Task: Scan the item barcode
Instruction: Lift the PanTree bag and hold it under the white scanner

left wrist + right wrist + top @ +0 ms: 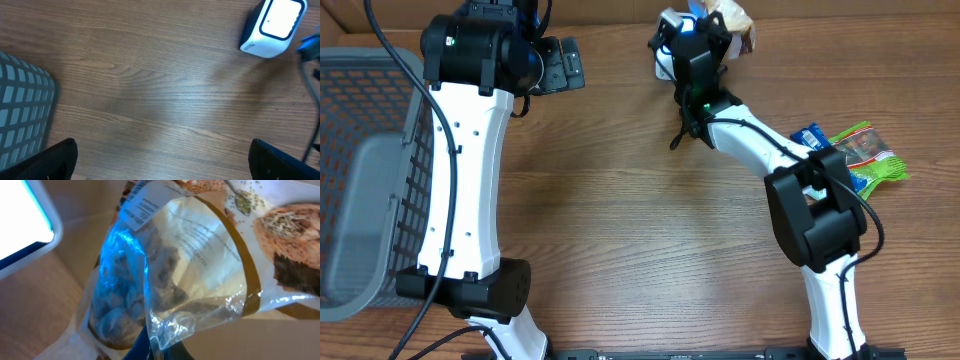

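Note:
My right gripper [161, 349] is shut on the lower edge of the item [190, 265], a clear plastic bag of dark brown snacks with a printed paper header. A white barcode label [142, 205] sits at the bag's top left, washed in blue light. The white scanner [20, 227] glows right beside it. From overhead, the right gripper [705, 35] holds the bag [732, 20] at the far edge, next to the scanner [668, 52]. My left gripper [165, 167] hangs open over bare wood, well left of the scanner [272, 25].
A grey mesh basket [360, 170] fills the table's left side, and its corner [22, 115] shows in the left wrist view. Green and blue snack packets [860, 155] lie at the right, by the right arm.

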Controlling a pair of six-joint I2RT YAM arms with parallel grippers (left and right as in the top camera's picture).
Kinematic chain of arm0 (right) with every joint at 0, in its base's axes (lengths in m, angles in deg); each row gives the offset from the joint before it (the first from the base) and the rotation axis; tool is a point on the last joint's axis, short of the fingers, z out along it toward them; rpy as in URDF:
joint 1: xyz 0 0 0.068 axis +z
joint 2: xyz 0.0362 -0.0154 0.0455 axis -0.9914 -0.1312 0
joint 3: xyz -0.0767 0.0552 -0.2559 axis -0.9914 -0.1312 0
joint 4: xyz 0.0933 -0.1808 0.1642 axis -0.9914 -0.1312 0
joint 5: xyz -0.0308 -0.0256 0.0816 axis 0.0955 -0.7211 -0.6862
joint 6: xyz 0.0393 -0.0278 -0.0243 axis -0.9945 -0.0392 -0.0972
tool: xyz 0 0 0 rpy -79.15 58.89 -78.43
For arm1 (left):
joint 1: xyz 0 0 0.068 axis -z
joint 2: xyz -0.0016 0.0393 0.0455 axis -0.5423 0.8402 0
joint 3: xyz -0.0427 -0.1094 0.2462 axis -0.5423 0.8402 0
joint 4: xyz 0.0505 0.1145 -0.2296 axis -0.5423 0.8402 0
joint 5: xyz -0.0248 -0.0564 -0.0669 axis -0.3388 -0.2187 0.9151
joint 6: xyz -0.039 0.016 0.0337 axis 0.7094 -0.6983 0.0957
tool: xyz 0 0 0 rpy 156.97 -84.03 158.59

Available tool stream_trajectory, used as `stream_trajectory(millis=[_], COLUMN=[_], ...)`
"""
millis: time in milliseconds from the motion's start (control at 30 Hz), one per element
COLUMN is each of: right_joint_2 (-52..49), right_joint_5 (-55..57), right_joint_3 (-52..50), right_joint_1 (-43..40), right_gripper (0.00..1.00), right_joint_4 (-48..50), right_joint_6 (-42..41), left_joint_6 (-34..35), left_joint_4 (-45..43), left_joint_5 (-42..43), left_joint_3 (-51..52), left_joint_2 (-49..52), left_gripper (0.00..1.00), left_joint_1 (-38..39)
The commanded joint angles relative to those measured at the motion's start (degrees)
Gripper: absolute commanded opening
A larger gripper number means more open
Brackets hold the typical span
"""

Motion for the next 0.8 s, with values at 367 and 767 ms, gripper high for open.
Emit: stream_trajectory(millis=[367, 767], right_joint_2=[-1.8, -1.8], right_joint_5=[-3.1, -6.8], right_joint_3=[1.2, 1.2], right_joint_1=[-1.2, -1.8], right_gripper=[0.04, 0.04], right_joint_4=[3.2, -1.1], right_joint_6=[9.8, 17.9], left_joint_6=[1.0, 1.0], left_joint_4=[-0.1, -0.1], left_joint_5=[0.1, 0.1], left_joint_3=[0.1, 0.1], left_joint_2=[0.1, 0.1], left_gripper=[1.0, 1.0], left_joint_1=[0.1, 0.1])
